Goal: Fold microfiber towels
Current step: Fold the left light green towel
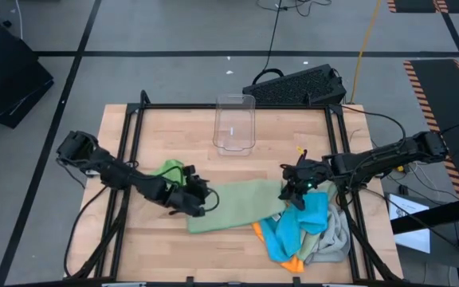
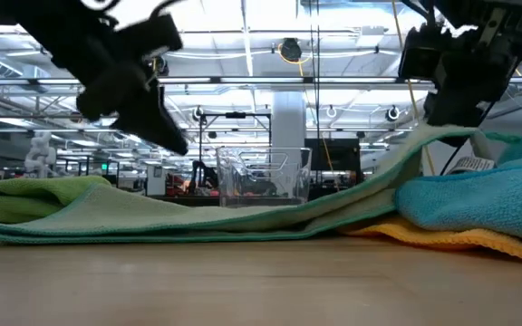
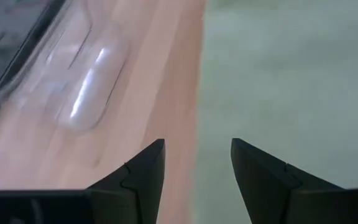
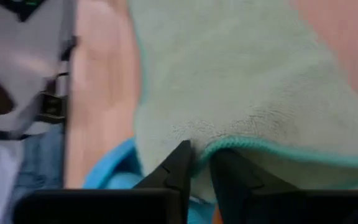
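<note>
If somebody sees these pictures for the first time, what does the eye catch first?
First the sage green towel, spread across the table's middle, with the left gripper open at its left end and the right gripper at its right edge. Next, the bright heap of blue towel, orange and grey at the near right.

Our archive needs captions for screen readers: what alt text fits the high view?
Two dark arms work a sage green towel spread on a wooden table: left gripper open at one end, right gripper at the other, beside a heap of cloths.

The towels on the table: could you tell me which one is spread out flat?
The sage green towel, lying between both pincers. The bright green, blue, orange and light grey ones lie bunched.
</note>
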Robot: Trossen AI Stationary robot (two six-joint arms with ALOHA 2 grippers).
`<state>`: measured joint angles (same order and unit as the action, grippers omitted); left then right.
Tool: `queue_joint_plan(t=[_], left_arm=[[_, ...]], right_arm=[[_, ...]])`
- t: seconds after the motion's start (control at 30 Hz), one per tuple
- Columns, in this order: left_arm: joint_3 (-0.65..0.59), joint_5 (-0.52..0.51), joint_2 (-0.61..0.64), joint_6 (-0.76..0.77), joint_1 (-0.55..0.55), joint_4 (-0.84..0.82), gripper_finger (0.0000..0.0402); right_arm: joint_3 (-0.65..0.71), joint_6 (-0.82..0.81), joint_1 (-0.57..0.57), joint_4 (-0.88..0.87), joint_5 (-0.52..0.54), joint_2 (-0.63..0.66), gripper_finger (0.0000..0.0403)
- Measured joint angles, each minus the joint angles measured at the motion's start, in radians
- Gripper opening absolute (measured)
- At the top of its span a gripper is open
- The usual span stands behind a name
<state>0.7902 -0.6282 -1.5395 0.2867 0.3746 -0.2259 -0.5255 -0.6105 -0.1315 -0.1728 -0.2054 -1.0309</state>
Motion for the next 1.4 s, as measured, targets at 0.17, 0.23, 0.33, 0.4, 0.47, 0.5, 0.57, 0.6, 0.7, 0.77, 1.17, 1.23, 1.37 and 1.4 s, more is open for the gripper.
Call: queue_joint_plan(t=[0.17, 0.23, 0.33, 0.4, 0.47, 0.5, 0.57, 0.6, 0.7, 0.77, 1.17, 1.23, 1.37, 1.4], left_arm=[[0.000, 0.080, 0.054, 0.096, -0.044, -0.182, 0.0186], [0.000, 0.125, 0.081, 0.134, -0.061, -0.236, 0.0186], [0.000, 0.184, 0.119, 0.159, -0.086, -0.295, 0.0186], [0.000, 0.208, 0.130, 0.173, -0.106, -0.329, 0.0187], [0.000, 0.223, 0.137, 0.195, -0.133, -0.339, 0.0188], [0.000, 0.242, 0.139, 0.196, -0.148, -0.348, 0.0190], [0.000, 0.299, 0.140, 0.195, -0.182, -0.358, 0.0200], [0.000, 0.328, 0.140, 0.194, -0.198, -0.353, 0.0206], [0.000, 0.402, 0.140, 0.167, -0.231, -0.348, 0.0227], [0.000, 0.438, 0.140, 0.127, -0.242, -0.348, 0.0239], [-0.021, 0.584, 0.139, 0.080, -0.258, -0.394, 0.0217], [-0.039, 0.592, 0.139, 0.082, -0.264, -0.389, 0.0204], [-0.066, 0.628, 0.139, 0.078, -0.274, -0.327, 0.0187], [-0.072, 0.643, 0.139, 0.071, -0.276, -0.309, 0.0185]], right_arm=[[0.000, -0.003, 0.000, -0.066, -0.071, 0.013, 0.0117], [0.000, -0.005, 0.001, -0.069, -0.080, 0.032, 0.0132], [0.000, -0.001, 0.002, -0.101, -0.046, 0.080, 0.0142], [0.000, 0.021, 0.008, -0.118, 0.017, 0.121, 0.0143], [0.000, 0.058, 0.015, -0.132, 0.085, 0.163, 0.0143], [0.000, 0.076, 0.018, -0.138, 0.122, 0.181, 0.0143], [0.000, 0.110, 0.020, -0.146, 0.215, 0.215, 0.0143], [0.000, 0.125, 0.020, -0.144, 0.259, 0.225, 0.0143], [0.000, 0.181, 0.020, -0.144, 0.334, 0.232, 0.0143], [0.000, 0.221, 0.020, -0.138, 0.339, 0.227, 0.0143], [0.134, 0.323, 0.017, 0.227, 0.252, 0.121, 0.0144], [0.148, 0.324, 0.017, 0.294, 0.252, 0.108, 0.0144], [0.154, 0.338, 0.018, 0.355, 0.230, 0.073, 0.0144], [0.154, 0.342, 0.018, 0.375, 0.229, 0.064, 0.0144]])
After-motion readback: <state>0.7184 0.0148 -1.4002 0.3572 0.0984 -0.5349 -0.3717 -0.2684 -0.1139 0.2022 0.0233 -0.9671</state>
